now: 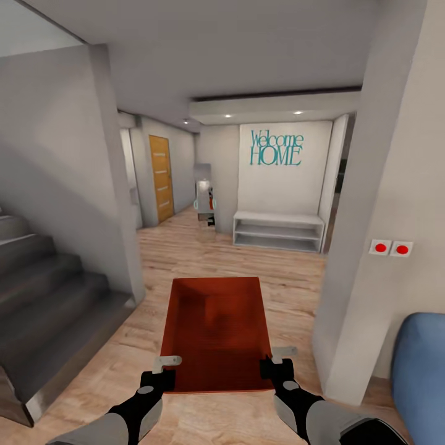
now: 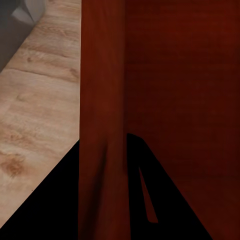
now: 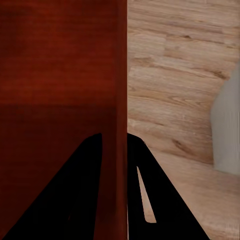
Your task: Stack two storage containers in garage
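One orange-red storage container [image 1: 216,334] hangs level in front of me, above light wood planks. My left gripper [image 1: 167,361] is shut on its near left wall and my right gripper [image 1: 283,354] on its near right wall. In the left wrist view the thin red wall [image 2: 102,100] runs between the dark fingers [image 2: 50,210] of the left gripper [image 2: 105,165]. The right wrist view has the wall [image 3: 115,75] pinched the same way by the right gripper [image 3: 114,160]. The garage and its dark grey floor are out of view.
A grey staircase [image 1: 49,296] rises at the left. A white wall corner [image 1: 371,247] with two red buttons [image 1: 390,248] stands at the right, with a blue sofa [image 1: 420,371] beside it. Ahead, the wood-floored hallway [image 1: 247,259] leads to a white shelf bench [image 1: 278,230] and a wooden door [image 1: 161,179].
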`<state>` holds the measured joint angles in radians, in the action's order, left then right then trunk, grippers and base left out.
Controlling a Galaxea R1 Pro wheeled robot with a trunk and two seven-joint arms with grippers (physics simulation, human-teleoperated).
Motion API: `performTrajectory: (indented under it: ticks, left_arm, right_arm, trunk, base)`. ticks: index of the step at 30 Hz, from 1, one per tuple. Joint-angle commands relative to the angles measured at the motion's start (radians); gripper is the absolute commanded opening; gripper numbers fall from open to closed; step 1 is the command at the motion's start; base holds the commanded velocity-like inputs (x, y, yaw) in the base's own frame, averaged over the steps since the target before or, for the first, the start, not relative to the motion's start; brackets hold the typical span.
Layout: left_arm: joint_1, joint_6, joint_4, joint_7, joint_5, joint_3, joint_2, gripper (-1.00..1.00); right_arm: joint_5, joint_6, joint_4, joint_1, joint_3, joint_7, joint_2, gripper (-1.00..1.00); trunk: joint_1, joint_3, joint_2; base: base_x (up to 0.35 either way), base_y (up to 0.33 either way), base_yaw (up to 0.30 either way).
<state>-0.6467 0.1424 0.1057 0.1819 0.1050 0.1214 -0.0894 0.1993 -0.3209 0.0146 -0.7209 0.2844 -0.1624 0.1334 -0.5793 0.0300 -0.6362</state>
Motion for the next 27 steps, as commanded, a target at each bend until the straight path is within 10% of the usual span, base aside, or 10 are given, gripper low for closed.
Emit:
performTrajectory:
  ticks: [1, 27]
  left_arm:
    - [-0.001, 0.002, 0.0, 0.007, 0.006, 0.0, 0.0, -1.0]
    - [-0.001, 0.0, 0.0, 0.007, 0.006, 0.0, 0.0, -1.0]
  right_arm:
    - [-0.011, 0.0, -0.001, -0.002, -0.059, 0.0, 0.006, -1.0]
    - [-0.011, 0.0, -0.001, -0.001, -0.059, -0.003, 0.008, -1.0]
  trunk:
    - [-0.001, 0.002, -0.002]
    - [-0.001, 0.002, -0.002]
  base:
    - [0.321, 0.0, -0.001]
    - [0.321, 0.0, 0.0]
